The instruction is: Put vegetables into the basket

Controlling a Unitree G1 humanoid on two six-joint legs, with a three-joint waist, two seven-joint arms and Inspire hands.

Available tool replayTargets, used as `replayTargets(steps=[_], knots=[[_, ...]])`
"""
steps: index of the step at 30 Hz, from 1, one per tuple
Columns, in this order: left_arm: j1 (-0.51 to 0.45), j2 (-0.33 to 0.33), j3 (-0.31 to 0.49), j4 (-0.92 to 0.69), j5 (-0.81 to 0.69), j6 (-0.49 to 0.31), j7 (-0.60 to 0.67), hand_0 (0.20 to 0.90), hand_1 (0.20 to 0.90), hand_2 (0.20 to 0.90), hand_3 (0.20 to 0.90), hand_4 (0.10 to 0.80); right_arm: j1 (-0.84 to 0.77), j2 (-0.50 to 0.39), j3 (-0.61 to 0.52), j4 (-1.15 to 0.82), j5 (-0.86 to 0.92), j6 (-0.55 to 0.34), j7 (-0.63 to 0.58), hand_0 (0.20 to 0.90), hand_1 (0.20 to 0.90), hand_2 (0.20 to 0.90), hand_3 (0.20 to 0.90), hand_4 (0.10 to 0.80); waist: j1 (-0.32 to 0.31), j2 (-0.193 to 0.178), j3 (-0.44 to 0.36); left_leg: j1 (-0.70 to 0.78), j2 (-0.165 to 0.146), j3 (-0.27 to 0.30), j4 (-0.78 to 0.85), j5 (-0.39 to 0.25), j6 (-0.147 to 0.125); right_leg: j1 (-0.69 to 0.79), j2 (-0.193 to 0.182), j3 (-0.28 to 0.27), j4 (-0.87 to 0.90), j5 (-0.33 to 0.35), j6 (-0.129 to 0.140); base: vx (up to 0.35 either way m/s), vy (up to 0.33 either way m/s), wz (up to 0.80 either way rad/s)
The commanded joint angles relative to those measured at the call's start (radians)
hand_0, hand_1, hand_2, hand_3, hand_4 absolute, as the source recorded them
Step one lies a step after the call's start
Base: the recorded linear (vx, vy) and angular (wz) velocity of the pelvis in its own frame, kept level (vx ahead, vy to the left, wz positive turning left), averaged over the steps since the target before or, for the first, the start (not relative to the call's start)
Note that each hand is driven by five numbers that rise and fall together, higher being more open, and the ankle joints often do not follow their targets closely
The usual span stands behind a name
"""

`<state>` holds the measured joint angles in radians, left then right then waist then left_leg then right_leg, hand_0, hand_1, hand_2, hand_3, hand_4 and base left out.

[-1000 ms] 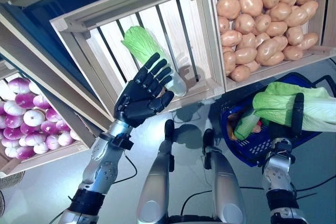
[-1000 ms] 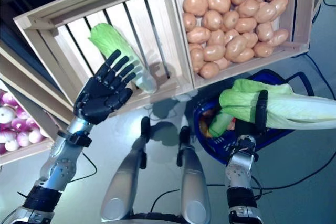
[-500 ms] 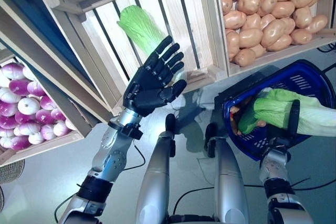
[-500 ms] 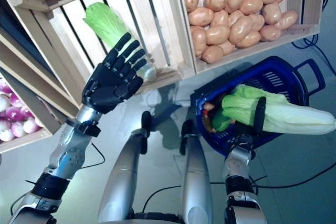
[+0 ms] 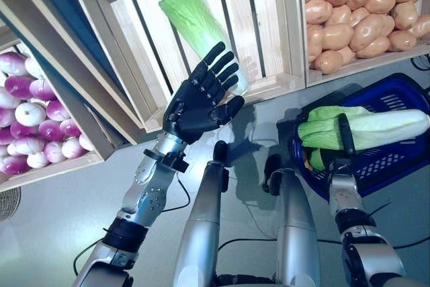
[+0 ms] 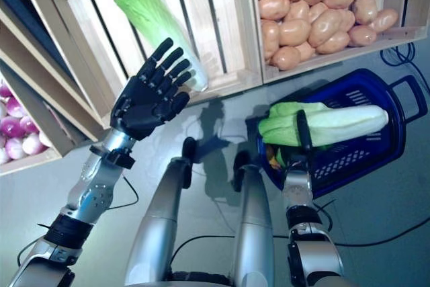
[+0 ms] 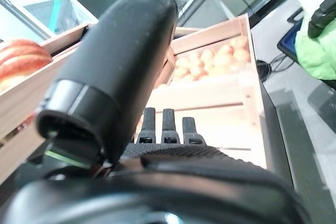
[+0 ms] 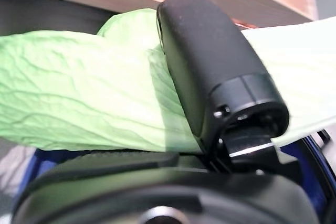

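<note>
Obs.: The right hand (image 5: 344,140) has carried its cabbage (image 5: 366,128) down over the blue basket (image 5: 396,159). A second ago the cabbage was held high, level with the potato crate's front edge; half a second ago it hung tilted above the rim. It now lies nearly level across the basket, leafy end toward the robot's left, pale stalk end toward the robot's right. The camera has also shifted over this interval, so part of the apparent travel is not the hand's.

Grip: the right thumb is curled over the top of the cabbage, and the right wrist view shows it pressed into the green leaf. The fingers beneath are hidden by the leaves. The cabbage is not yet let go.

Whether the cabbage rests on the basket's contents or hangs just above them cannot be told. Something orange and green shows beneath it inside the basket.

Left hand (image 5: 198,99): empty, fingers straight and spread, raised in front of the slatted wooden crate (image 5: 265,89), close to the second cabbage (image 5: 191,18) that lies there. It touches nothing.

Judgement: placement of the first cabbage is almost complete; release remains. The crate cabbage is the likely next item. Potatoes (image 5: 356,21) and onions (image 5: 33,126) sit untouched in neighbouring crates.
</note>
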<state>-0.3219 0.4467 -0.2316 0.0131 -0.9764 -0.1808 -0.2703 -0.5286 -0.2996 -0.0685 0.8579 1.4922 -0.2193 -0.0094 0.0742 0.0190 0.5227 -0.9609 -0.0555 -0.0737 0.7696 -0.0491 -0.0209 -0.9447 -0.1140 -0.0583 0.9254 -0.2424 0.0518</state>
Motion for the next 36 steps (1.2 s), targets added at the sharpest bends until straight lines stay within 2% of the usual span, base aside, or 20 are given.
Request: replayTargets(steps=[1, 4, 11, 20, 32, 36], knots=[[-0.061, -0.026, 0.001, -0.105, -0.011, -0.061, -0.006, 0.9, 0.9, 0.9, 0.9, 0.8, -0.044, -0.131, -0.032, 0.047, -0.097, 0.054, -0.121, 0.3, 0.3, 0.3, 0.3, 0.4, 0.014, 0.041, -0.003, 0.012, -0.048, 0.064, 0.113, -0.168, 0.078, 0.021, 0.019, -0.021, 0.005, 0.094, -0.033, 0.005, 0.006, 0.14], [-0.072, -0.021, -0.009, -0.087, -0.015, -0.062, 0.008, 0.9, 0.9, 0.9, 0.9, 0.8, -0.083, -0.16, -0.022, 0.121, -0.118, 0.139, -0.149, 0.3, 0.3, 0.3, 0.3, 0.4, 0.02, 0.045, -0.003, 0.008, -0.053, 0.06, 0.113, -0.169, 0.077, 0.015, 0.025, -0.023, 0.004, 0.095, -0.035, 0.01, 0.0, 0.01], [-0.064, -0.019, -0.023, -0.082, -0.005, -0.058, 0.011, 0.9, 0.9, 0.9, 0.9, 0.8, -0.074, -0.164, 0.013, 0.175, -0.104, 0.232, -0.147, 0.3, 0.3, 0.3, 0.3, 0.4, 0.025, 0.041, -0.003, 0.006, -0.053, 0.053, 0.092, -0.154, 0.075, 0.013, 0.035, -0.028, -0.017, 0.107, -0.037, 0.021, -0.024, 0.02], [-0.032, 0.008, -0.007, -0.095, -0.023, -0.059, -0.001, 0.9, 0.9, 0.9, 0.9, 0.8, -0.014, -0.172, -0.022, 0.183, -0.035, 0.169, -0.09, 0.3, 0.3, 0.3, 0.3, 0.4, 0.017, 0.037, -0.003, 0.024, -0.045, 0.054, 0.049, -0.145, 0.076, 0.03, 0.045, -0.028, -0.067, 0.123, -0.034, 0.021, -0.018, 0.04], [0.009, 0.05, 0.032, -0.116, -0.04, -0.048, -0.033, 0.9, 0.9, 0.9, 0.9, 0.8, 0.099, -0.215, -0.091, 0.132, -0.024, 0.094, -0.081, 0.3, 0.3, 0.3, 0.3, 0.4, -0.002, 0.017, -0.003, 0.038, -0.032, 0.058, 0.018, -0.146, 0.081, 0.046, 0.048, -0.034, -0.106, 0.137, -0.027, 0.015, -0.029, -0.03], [0.014, 0.063, 0.041, -0.119, -0.035, -0.042, -0.036, 0.9, 0.9, 0.9, 0.9, 0.8, 0.124, -0.215, -0.108, 0.1, -0.015, 0.076, -0.115, 0.3, 0.3, 0.3, 0.3, 0.4, -0.009, 0.011, -0.003, 0.042, -0.028, 0.061, 0.013, -0.148, 0.084, 0.047, 0.049, -0.036, -0.109, 0.141, -0.026, 0.007, -0.022, -0.01]])
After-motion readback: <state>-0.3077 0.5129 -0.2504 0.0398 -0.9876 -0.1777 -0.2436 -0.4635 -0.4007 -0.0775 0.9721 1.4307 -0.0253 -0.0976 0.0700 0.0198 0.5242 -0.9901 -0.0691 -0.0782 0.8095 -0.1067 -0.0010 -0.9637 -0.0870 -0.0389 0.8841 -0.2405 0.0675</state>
